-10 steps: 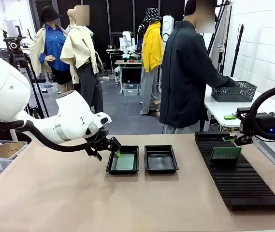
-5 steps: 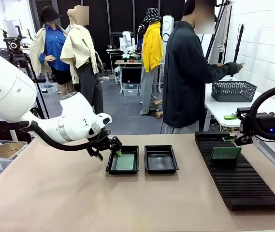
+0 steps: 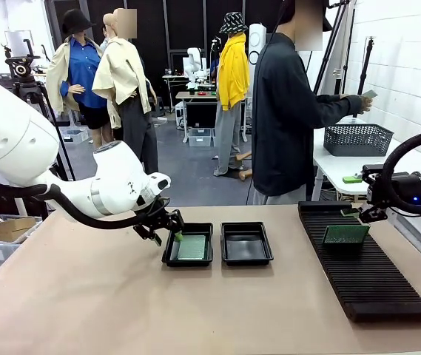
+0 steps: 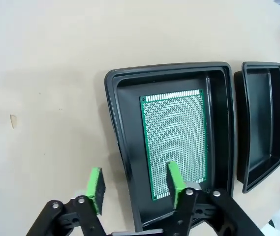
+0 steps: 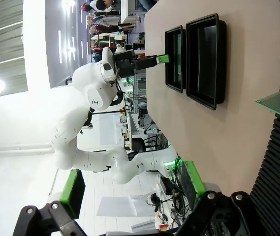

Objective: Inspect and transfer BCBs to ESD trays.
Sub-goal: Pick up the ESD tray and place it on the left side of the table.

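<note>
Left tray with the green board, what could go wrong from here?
The left gripper straddles the rim of the glossy black plastic tray, one green pad above the flat green circuit board. If it closes or dips, it might pinch and drag the tray or scrape the board.

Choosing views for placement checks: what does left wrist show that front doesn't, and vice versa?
Left wrist: the BCB, hole grid clear, flat in the loaded ESD tray; the left hand open, astride its rim. Front: the rack with a second BCB standing in it, the right hand close by, a person at the far side. Both: the loaded tray and the empty ESD tray, side by side.
</note>
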Robot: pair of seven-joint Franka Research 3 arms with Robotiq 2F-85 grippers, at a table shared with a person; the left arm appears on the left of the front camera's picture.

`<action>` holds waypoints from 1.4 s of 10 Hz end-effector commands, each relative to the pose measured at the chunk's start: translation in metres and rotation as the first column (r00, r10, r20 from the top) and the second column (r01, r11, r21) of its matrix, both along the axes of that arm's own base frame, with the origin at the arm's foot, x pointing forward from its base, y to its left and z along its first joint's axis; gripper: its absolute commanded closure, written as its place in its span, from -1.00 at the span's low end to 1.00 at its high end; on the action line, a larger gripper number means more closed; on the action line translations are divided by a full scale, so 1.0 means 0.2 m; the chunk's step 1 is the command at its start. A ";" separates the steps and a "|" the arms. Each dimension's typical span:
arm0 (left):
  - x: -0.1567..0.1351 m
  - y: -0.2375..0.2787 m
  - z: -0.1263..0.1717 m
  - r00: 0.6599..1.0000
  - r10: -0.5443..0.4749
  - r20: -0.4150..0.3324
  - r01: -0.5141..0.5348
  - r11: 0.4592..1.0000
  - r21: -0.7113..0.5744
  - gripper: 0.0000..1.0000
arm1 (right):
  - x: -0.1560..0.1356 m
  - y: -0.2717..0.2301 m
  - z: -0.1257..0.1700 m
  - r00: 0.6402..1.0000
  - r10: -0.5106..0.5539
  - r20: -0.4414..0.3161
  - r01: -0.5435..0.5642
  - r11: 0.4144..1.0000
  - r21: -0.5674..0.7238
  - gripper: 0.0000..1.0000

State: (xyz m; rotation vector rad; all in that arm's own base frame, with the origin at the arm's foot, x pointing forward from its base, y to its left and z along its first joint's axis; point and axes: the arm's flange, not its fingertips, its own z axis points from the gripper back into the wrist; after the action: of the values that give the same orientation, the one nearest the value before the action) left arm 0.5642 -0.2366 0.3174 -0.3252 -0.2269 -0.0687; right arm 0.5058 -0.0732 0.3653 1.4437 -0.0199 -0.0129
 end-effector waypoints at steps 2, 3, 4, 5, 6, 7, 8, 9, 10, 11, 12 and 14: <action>0.03 0.01 -0.01 1.000 0.023 -0.012 -0.023 1.000 0.009 0.92 | -0.03 0.01 0.00 1.000 0.005 0.014 -0.005 1.000 -0.002 -1.00; 0.04 0.03 -0.03 0.999 0.034 -0.015 -0.034 0.999 0.009 1.00 | -0.03 0.01 0.00 1.000 0.005 0.014 -0.005 1.000 -0.002 -1.00; 0.05 0.04 -0.03 0.999 0.038 -0.017 -0.038 0.999 0.007 1.00 | -0.03 0.01 0.00 1.000 0.005 0.014 -0.005 1.000 -0.002 -1.00; 0.04 0.03 -0.02 0.999 0.038 -0.013 -0.038 0.999 0.005 1.00 | -0.03 0.01 0.00 1.000 0.005 0.014 -0.005 1.000 -0.002 -1.00; 0.05 0.03 -0.03 0.999 0.040 -0.010 -0.040 0.999 0.006 1.00 | -0.03 0.01 0.00 1.000 0.005 0.014 -0.005 1.000 -0.002 -1.00; 0.05 0.04 -0.02 0.999 0.042 -0.011 -0.042 0.999 0.009 1.00 | -0.03 0.01 0.00 1.000 0.005 0.014 -0.005 1.000 -0.002 -1.00; 0.04 0.05 -0.02 0.998 0.041 -0.047 -0.040 0.999 0.026 1.00 | -0.03 0.01 0.00 1.000 0.005 0.014 -0.005 1.000 -0.002 -1.00; 0.02 0.04 -0.03 1.000 0.016 -0.007 -0.016 1.000 0.002 1.00 | -0.03 0.01 0.00 1.000 0.005 0.014 -0.005 1.000 -0.002 -1.00; 0.02 0.04 -0.03 1.000 0.016 -0.007 -0.016 1.000 0.002 1.00 | -0.03 0.01 0.00 1.000 0.005 0.014 -0.005 1.000 -0.002 -1.00; 0.02 0.04 -0.03 1.000 0.016 -0.007 -0.016 1.000 0.002 1.00 | -0.03 0.01 0.00 1.000 0.005 0.014 -0.005 1.000 -0.002 -1.00; 0.02 0.04 -0.03 1.000 0.016 -0.007 -0.016 1.000 0.002 1.00 | -0.03 0.01 0.00 1.000 0.005 0.014 -0.005 1.000 -0.002 -1.00; 0.02 0.04 -0.03 1.000 0.016 -0.007 -0.016 1.000 0.002 1.00 | -0.03 0.01 0.00 1.000 0.005 0.014 -0.005 1.000 -0.002 -1.00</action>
State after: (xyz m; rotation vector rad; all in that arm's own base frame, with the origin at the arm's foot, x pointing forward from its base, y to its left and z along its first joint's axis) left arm 0.5683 -0.2308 0.3119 -0.3224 -0.2138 -0.0534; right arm 0.5058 -0.0731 0.3653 1.4437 -0.0199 -0.0128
